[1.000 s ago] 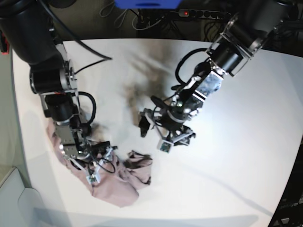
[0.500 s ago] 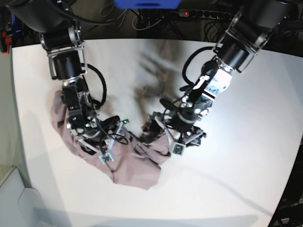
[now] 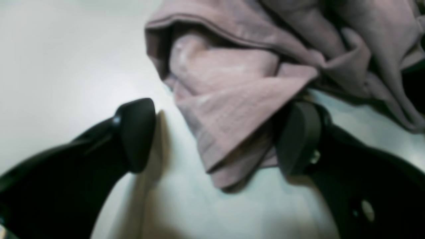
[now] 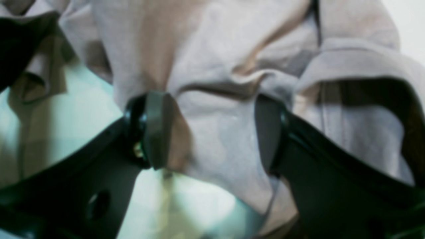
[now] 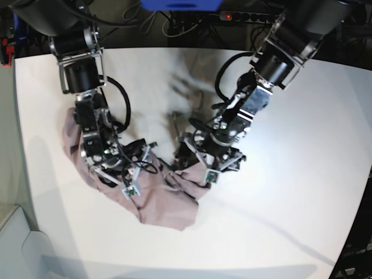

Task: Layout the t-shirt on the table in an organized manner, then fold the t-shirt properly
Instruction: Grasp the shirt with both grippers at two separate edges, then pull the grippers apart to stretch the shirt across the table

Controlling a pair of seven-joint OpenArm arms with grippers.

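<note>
The dusty-pink t-shirt lies crumpled on the white table, left of centre. In the base view my left gripper is down at the shirt's right edge and my right gripper is down on its left part. In the left wrist view the left gripper is open, with a folded hem of the t-shirt between its fingers, against the right one. In the right wrist view the right gripper is open, its fingers astride a bunched ridge of the t-shirt.
A black power strip with cables lies beyond the table's far edge, next to a blue object. Bare white tabletop extends to the right and front of the shirt. The table's left edge runs close to the shirt.
The right arm has moved a little up and to the right, and the shirt now lies further right. The left gripper has come down onto the shirt's right edge.
</note>
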